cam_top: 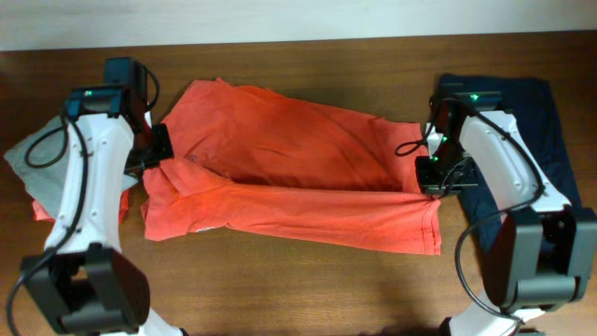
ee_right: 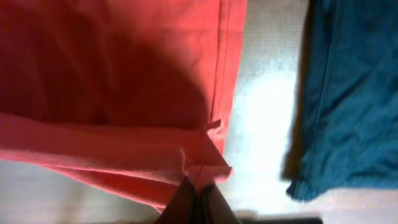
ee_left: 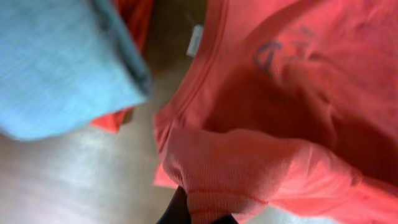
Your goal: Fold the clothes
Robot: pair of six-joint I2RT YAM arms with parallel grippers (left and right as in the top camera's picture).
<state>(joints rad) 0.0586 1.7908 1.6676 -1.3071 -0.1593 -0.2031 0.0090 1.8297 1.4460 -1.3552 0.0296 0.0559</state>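
L gripper [cam_top: 159, 152] clamped tight on T-shirt [cam_top: 280, 140] at collar end; L arm reached fwd, wrist turned inward. R gripper [cam_top: 431, 184] pinched hem corner; R arm reached fwd, wrist bent inward.

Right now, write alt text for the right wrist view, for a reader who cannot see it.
The right gripper, shut, pinches a corner of the red-orange T-shirt at the bottom of the frame. The shirt fills the left; a navy garment lies at the right, bare table between them.
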